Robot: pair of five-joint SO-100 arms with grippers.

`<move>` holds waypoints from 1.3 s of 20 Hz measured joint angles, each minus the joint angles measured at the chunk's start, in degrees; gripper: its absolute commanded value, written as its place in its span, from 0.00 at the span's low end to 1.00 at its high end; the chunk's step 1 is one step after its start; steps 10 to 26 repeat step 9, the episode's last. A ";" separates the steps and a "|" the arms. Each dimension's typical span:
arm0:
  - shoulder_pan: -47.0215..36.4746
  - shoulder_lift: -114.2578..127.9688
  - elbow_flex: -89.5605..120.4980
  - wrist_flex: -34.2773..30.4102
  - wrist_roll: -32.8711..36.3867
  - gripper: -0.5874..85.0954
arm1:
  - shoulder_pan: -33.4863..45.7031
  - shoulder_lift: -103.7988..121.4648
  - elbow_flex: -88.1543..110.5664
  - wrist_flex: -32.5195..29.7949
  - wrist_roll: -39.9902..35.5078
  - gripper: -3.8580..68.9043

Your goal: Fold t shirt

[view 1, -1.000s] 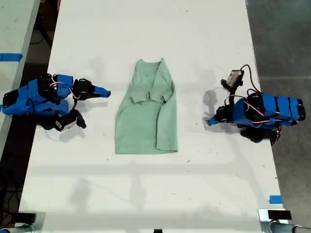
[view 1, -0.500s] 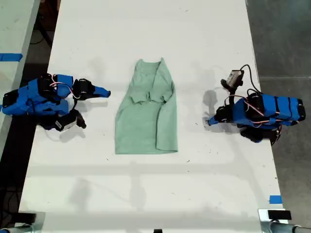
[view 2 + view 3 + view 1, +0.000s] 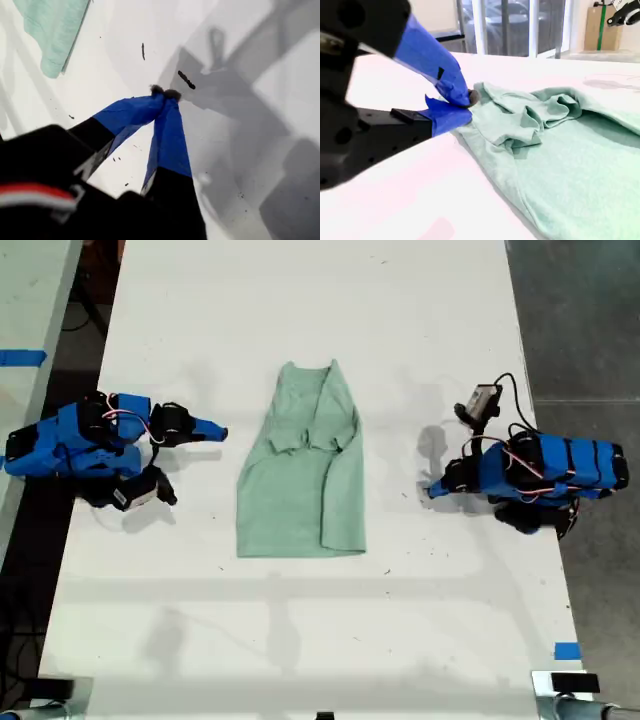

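Note:
The pale mint-green t shirt (image 3: 300, 480) lies flat in the middle of the white table (image 3: 300, 640), neck toward the far edge, with its sleeves and one side folded inward. My first gripper (image 3: 432, 490) is on the exterior view's right, tips shut and pointing down at the bare table, well apart from the shirt. In the first wrist view it (image 3: 165, 92) is empty, with only a corner of the t shirt (image 3: 55, 30) showing. My second gripper (image 3: 220, 429) is on the exterior view's left, shut and empty. It (image 3: 467, 105) hangs just short of the t shirt (image 3: 560, 150).
A piece of blue tape (image 3: 566, 650) marks the table's near corner on the exterior view's right. A second table with blue tape (image 3: 20, 357) stands at the exterior view's left. Dark floor (image 3: 580, 320) runs along the right edge.

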 measured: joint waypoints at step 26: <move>0.00 0.00 0.00 0.00 0.09 0.01 | -0.35 0.00 0.00 0.00 0.00 0.04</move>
